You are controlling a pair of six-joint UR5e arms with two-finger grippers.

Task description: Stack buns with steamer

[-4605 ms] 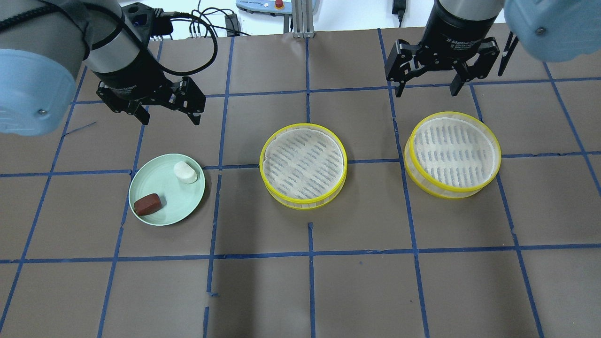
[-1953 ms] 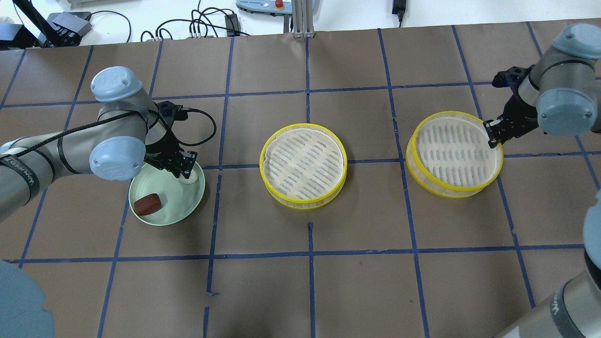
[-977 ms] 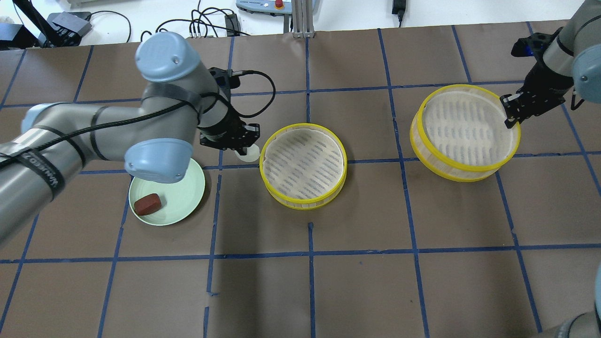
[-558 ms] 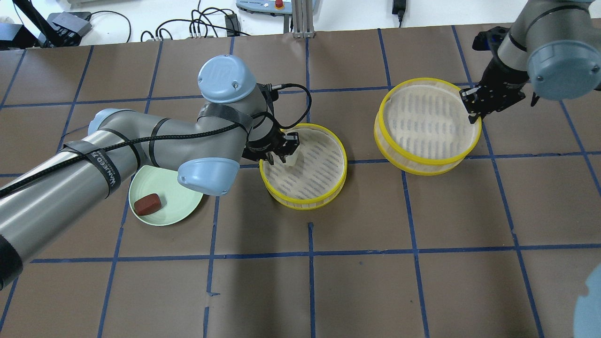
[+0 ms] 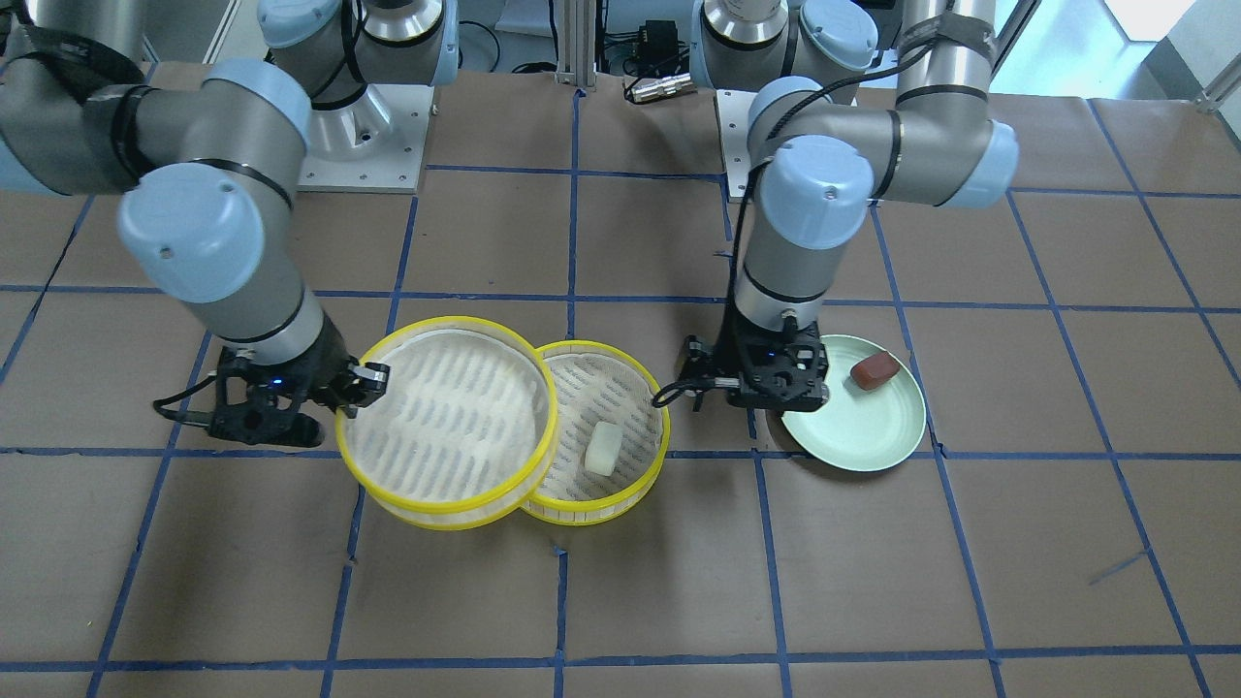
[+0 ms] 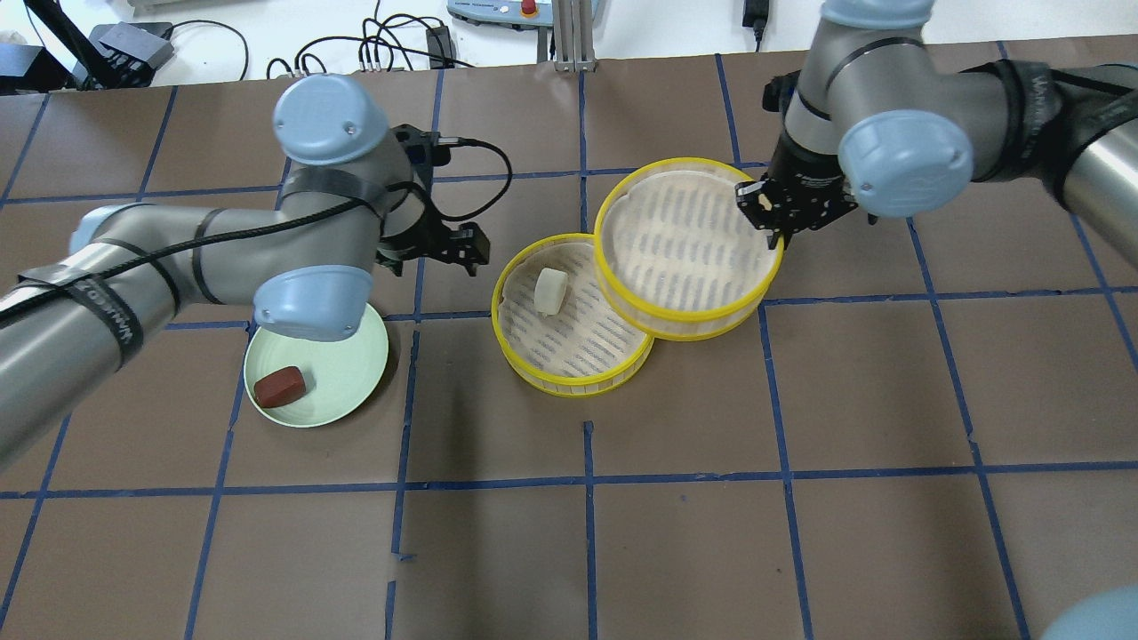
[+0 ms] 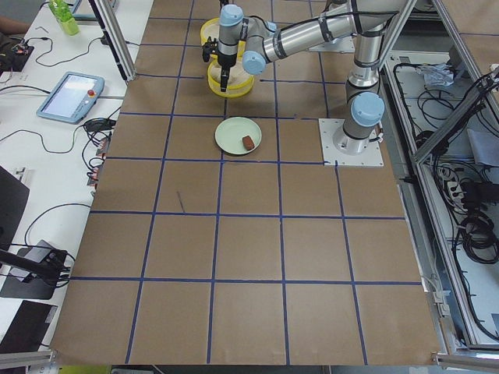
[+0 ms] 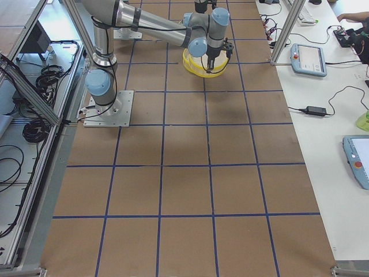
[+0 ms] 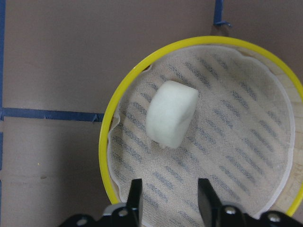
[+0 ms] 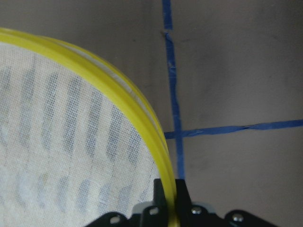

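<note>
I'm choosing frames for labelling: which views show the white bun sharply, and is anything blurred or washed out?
Left wrist view: white bun crisp and evenly lit in the lower steamer. Right wrist view: raised steamer close up, its mesh soft. Overhead view: bun clear; white desk beyond the table is washed out. Both side views: bun too small to make out.

I count two buns: one white bun [image 6: 550, 291] in the lower steamer [image 6: 578, 385], one brown bun [image 6: 279, 387] on the plate [image 6: 342, 378]. Two steamers: the lower steamer on the table and the upper steamer [image 6: 685, 240] overlapping it at its 1 o'clock, seen from overhead. One plate, at the lower steamer's 9 o'clock. Two grippers: the left gripper [image 9: 169, 189] and the right gripper [image 10: 170, 191].
</note>
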